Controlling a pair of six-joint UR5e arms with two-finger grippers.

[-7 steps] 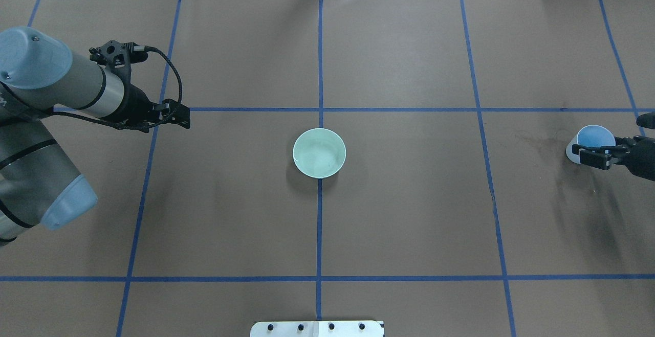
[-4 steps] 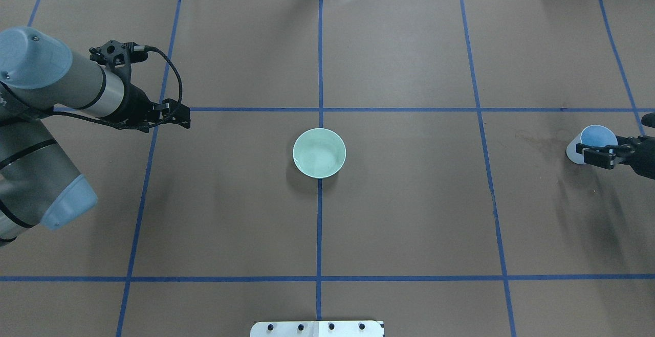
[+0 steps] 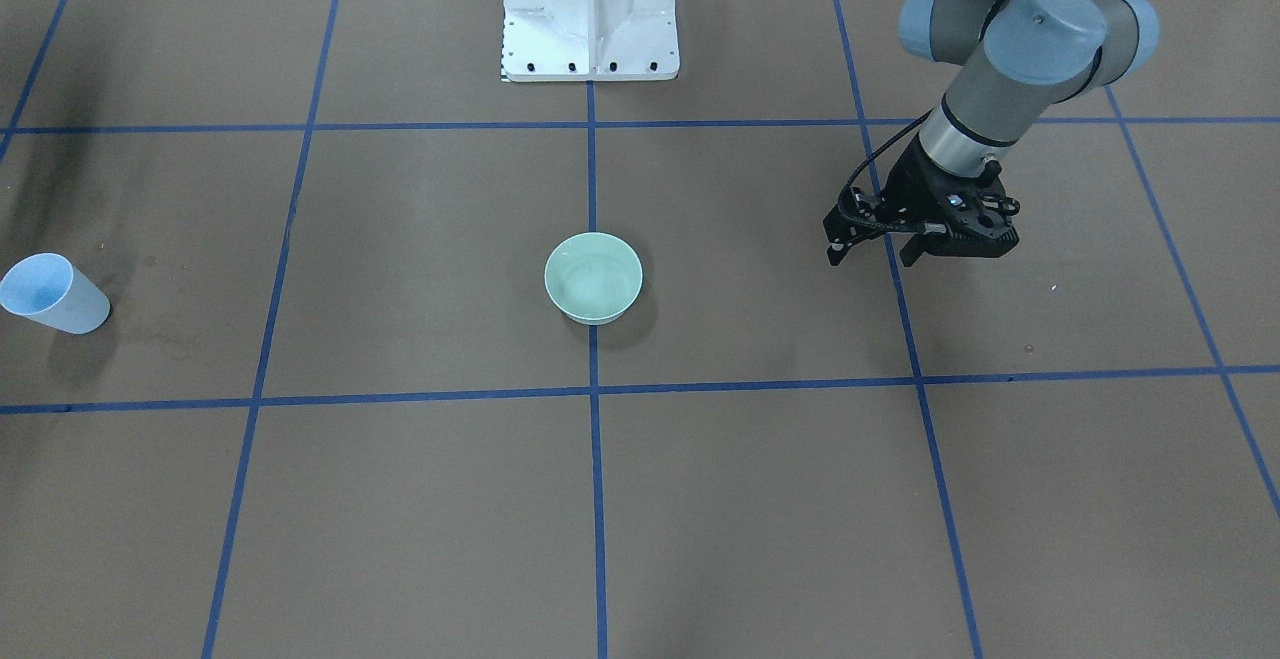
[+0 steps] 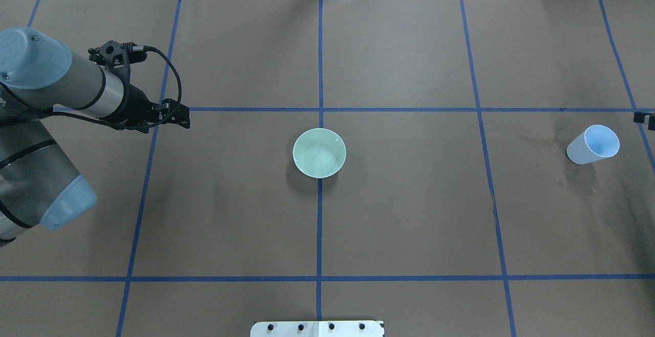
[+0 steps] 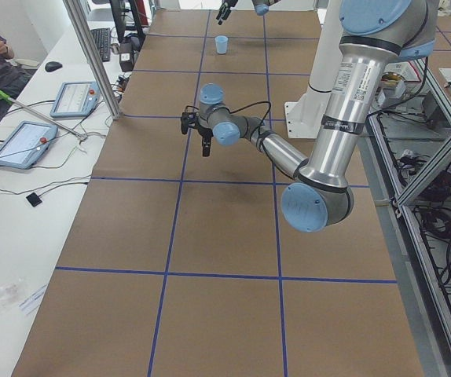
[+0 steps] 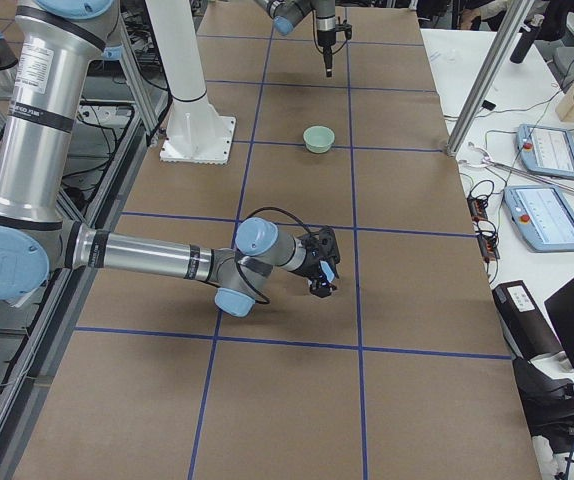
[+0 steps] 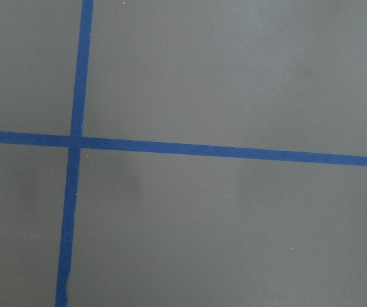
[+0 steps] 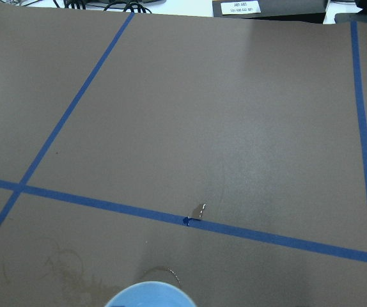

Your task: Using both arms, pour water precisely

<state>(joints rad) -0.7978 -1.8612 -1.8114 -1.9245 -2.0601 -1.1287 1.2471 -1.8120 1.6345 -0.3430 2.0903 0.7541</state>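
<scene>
At table (image 4: 409, 224) centre, green bowl (image 4: 319, 153) holds water (image 4: 321, 159), by faint sheen, you'd judge. Your blue cup (image 4: 592, 144) stands upright far right, ungripped, parked clear of bowl. Idle left gripper (image 3: 870, 251) hovers, fingers spread; right gripper (image 6: 319, 272) fingers: open.

Right fingers (image 4: 642, 117) off cup (image 4: 593, 144), pulled away

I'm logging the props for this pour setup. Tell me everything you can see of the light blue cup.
The cup is light blue, smooth and plastic-looking, tapering from a wide round rim to a narrower base, no handle. It stands upright on the brown paper table cover, far on the robot's right, well apart from the green bowl. Nothing touches it. No water shows inside, though clear liquid could escape these views.
</scene>
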